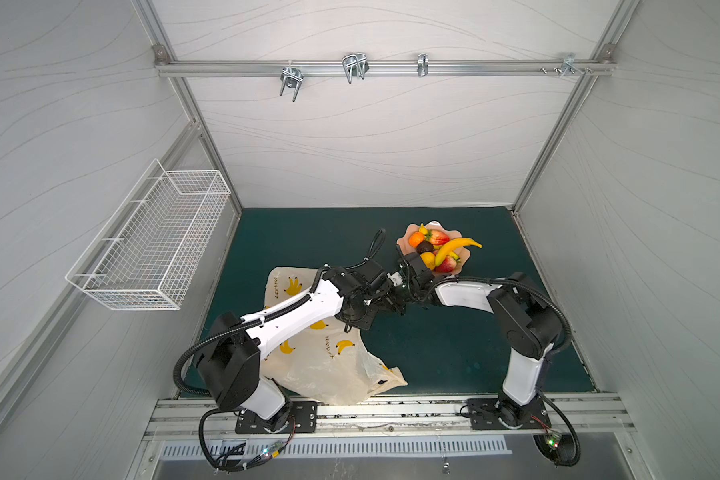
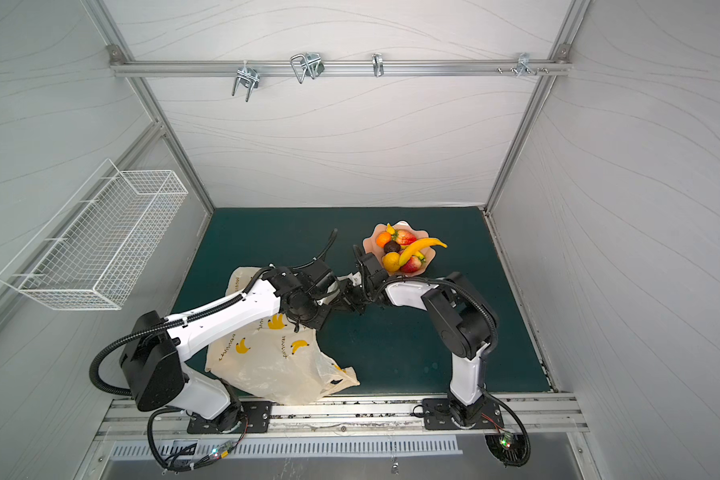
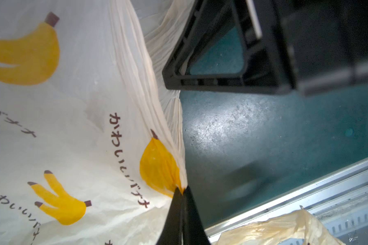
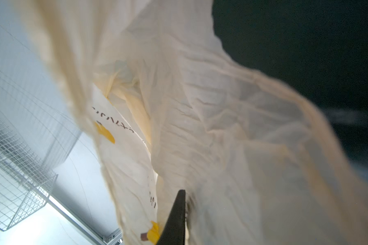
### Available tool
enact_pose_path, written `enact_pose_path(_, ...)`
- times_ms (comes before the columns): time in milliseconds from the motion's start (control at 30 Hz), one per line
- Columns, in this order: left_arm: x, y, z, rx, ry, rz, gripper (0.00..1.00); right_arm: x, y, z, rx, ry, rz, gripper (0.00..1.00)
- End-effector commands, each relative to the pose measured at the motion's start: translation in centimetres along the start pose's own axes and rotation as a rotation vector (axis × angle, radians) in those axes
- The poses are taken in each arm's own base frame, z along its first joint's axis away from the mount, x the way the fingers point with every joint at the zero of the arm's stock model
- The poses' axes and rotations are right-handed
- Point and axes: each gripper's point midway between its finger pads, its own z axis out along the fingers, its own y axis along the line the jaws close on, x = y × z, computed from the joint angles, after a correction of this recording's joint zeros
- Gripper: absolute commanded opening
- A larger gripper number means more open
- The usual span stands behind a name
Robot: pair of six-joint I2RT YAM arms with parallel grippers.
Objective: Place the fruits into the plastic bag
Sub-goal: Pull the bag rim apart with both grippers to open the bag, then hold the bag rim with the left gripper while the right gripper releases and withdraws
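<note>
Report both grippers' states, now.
Left gripper: shut on the plastic bag, pinching its gathered edge.
Right gripper: shut on the plastic bag too.

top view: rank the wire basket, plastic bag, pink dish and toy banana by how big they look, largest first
1-2. wire basket and plastic bag: about alike. The basket hangs higher, nearer the camera, and an arm hides part of the bag, so no ranking.
3. pink dish
4. banana

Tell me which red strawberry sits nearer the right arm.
The front strawberry, at the dish's near rim beside the lemon; the back strawberry lies farther away, next to the orange.
</note>
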Motion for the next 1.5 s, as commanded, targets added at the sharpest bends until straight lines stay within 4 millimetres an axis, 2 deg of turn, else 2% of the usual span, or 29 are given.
enact_pose_path(0,-0.3,-0.6,-0.6,0.041,-0.034,0.023,0.0,-0.2,-1.1,0.4,0.036,-0.015,0.037,0.01)
enact_pose_path(367,-0.5,1.0,-1.6,0.016,-0.098,-0.051,0.0,-0.4,-3.0,-0.5,0.112,-0.074,0.044,0.0)
enact_pose_path(567,-0.2,1.4,-1.1,0.002,-0.093,-0.084,0.0,-0.2,-3.1,-0.9,0.126,-0.079,0.034,0.0)
enact_pose_path(667,-0.3,2.7,-1.5,-0.068,-0.1,-0.1,0.0,0.0,-3.7,-1.4,0.152,-0.087,0.033,0.0)
enact_pose_path(800,-1.0,5.3,-3.9,-0.166,-0.151,-0.135,0.0,0.0,-5.0,-2.8,0.184,-0.14,0.054,0.0)
enact_pose_path(933,-3.0,7.2,-8.0,-0.23,-0.253,-0.143,0.0,-0.4,-4.8,-4.2,0.192,-0.189,0.04,0.0)
enact_pose_path(1100,-4.4,9.6,-11.4,-0.256,-0.344,-0.183,0.0,-1.4,-4.3,-5.4,0.198,-0.223,0.017,0.0)
enact_pose_path(1300,-5.3,10.7,-15.2,-0.263,-0.446,-0.141,0.0,-2.9,-3.7,-7.5,0.272,-0.288,-0.064,0.0)
enact_pose_path(1467,-5.3,11.9,-17.0,-0.26,-0.5,-0.145,0.0,-4.5,-2.9,-10.2,0.366,-0.383,-0.173,0.0)
